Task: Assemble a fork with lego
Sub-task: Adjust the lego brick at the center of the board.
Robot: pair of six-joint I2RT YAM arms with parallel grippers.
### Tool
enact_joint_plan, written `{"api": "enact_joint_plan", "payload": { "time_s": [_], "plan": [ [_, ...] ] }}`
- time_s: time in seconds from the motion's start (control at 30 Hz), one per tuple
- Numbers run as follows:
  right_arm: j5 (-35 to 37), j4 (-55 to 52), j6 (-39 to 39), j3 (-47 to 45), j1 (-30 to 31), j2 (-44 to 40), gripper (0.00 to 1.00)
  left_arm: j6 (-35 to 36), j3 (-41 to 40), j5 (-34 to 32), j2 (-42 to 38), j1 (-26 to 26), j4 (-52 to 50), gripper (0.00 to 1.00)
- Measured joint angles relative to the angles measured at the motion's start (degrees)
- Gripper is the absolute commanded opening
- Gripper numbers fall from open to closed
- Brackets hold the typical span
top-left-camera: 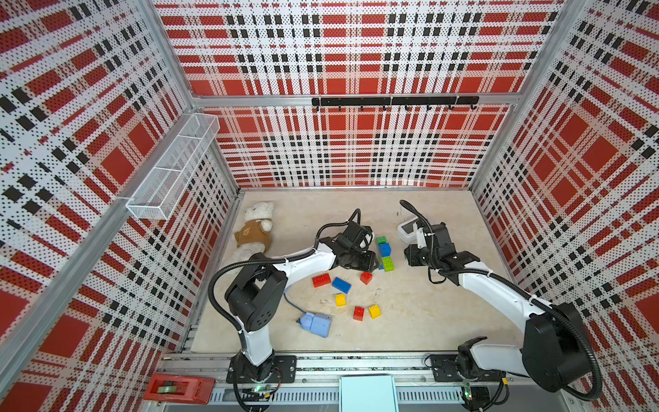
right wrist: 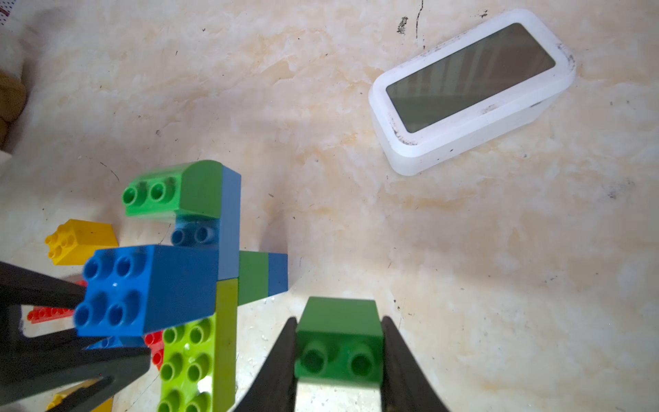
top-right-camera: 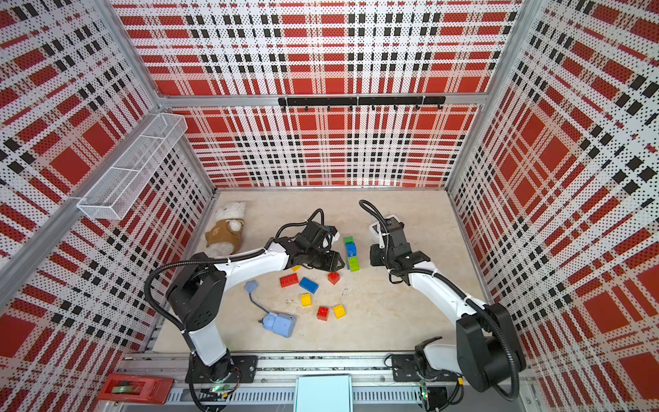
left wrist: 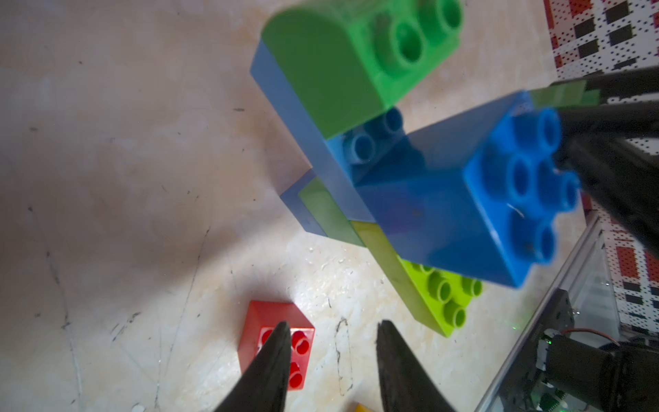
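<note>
You are working on a pale, marbled tabletop [top-left-camera: 445, 321], scuffed with dark scratches and smudges, shut in on three sides by perforated walls [top-left-camera: 356, 149] printed in red, black and white plaid; a white mesh basket [top-left-camera: 174, 167] hangs on the wall at the left arm's side, and a black hook rail [top-left-camera: 392, 101] runs along the back wall; a teddy bear [top-left-camera: 255, 228] in a tan top lies in the far corner on that same side, a pale-blue box [top-left-camera: 315, 324] with a cord sits near the left arm's base, and a white box with a dark screen [right wrist: 470, 89] rests toward the back, beyond the right arm. The lego assembly [top-left-camera: 384, 253], green, blue and lime, lies mid-table between the two arms; loose bricks [top-left-camera: 341, 285] in red, blue and yellow are scattered nearer the front, apart from one another. Your left gripper [left wrist: 331, 331] stands just beside the assembly with its jaws parted and nothing between them, a red brick [left wrist: 264, 317] on the table below; your right gripper [right wrist: 339, 321] is clamped on a dark green brick [right wrist: 338, 353], near the assembly's other side.
</note>
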Motion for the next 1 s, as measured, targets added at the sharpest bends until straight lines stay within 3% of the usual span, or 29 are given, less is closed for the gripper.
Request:
{"api": "enact_joint_plan", "payload": {
  "time_s": [0.3, 0.63, 1.0],
  "plan": [
    [0.1, -0.4, -0.2, 0.0, -0.1, -0.6, 0.00, -3.0, -0.9, -4.2, -0.1, -2.0, 3.2, 0.50],
    [0.1, -0.4, -0.4, 0.0, -0.3, -0.6, 0.00, -3.6, -0.8, -4.5, 0.2, -3.3, 3.8, 0.50],
    [0.1, -0.4, -0.4, 0.0, -0.3, -0.8, 0.00, -4.0, -0.7, -4.5, 1.1, -4.1, 4.5, 0.61]
  ]
}}
